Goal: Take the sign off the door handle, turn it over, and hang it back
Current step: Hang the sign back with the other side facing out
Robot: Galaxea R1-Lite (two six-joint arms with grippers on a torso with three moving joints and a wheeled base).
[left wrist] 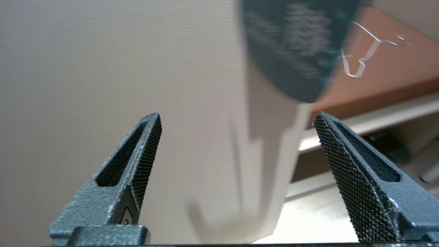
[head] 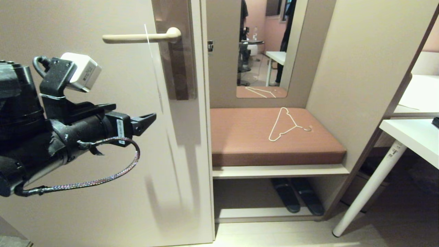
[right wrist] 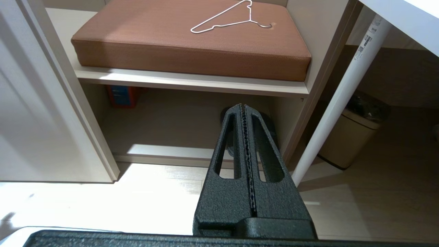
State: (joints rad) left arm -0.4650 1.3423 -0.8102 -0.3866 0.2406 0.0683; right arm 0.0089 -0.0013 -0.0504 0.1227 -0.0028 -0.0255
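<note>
Jaws of the left gripper [head: 151, 118] stand spread wide and empty before the door [head: 103, 154], below the door handle [head: 140, 37]. The sign [head: 153, 65] hangs on that handle, seen edge-on, its teal side toward the left wrist view. The right gripper [right wrist: 244, 109] hangs low, jaws clenched on nothing.

Sign [head: 153, 65] on door handle [head: 140, 37]

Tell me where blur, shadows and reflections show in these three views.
Left wrist view: the sign is smeared by blur, its teal face unreadable, while the left gripper fingers are sharp. Head view: soft shadows fall on the door, and the mirror reflects the room. Right wrist view: bright glare on the floor.
</note>
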